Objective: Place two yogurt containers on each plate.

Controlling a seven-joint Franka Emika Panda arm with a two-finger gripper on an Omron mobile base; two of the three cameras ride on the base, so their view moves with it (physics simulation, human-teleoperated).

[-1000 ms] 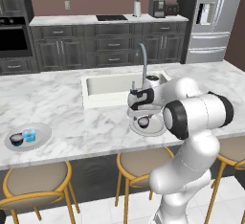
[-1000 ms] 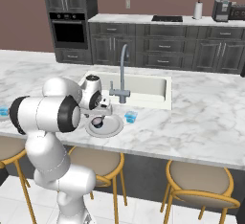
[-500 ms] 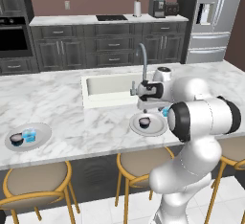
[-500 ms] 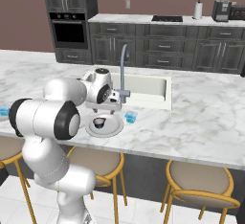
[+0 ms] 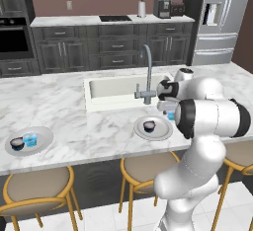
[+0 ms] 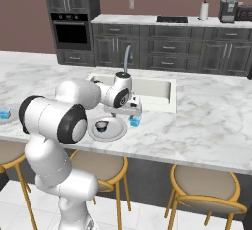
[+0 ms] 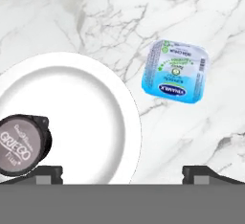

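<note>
A light-grey plate [image 7: 91,108] [image 5: 161,132] [image 6: 114,132] lies on the marble island in front of the sink, with a dark yogurt container [image 7: 21,144] [image 5: 149,125] [image 6: 102,125] on it. A light blue yogurt container [image 7: 176,72] [image 6: 134,121] [image 5: 171,116] stands on the counter just right of that plate. My gripper [image 7: 122,175] [image 6: 132,111] [image 5: 165,107] hovers open above the plate's right rim and this cup, holding nothing. The other plate [image 5: 44,137] sits far left with a dark cup [image 5: 17,143] and a light blue cup [image 5: 30,139] on it.
The sink basin [image 5: 111,89] and its faucet [image 5: 147,72] lie just behind the near plate. Tan stools [image 5: 37,185] stand under the island's front edge. Bare marble stretches between the two plates and to the right of the arm.
My hand has swung right, from over the near plate toward the light blue cup beside it. The dark cup stays on the plate.
</note>
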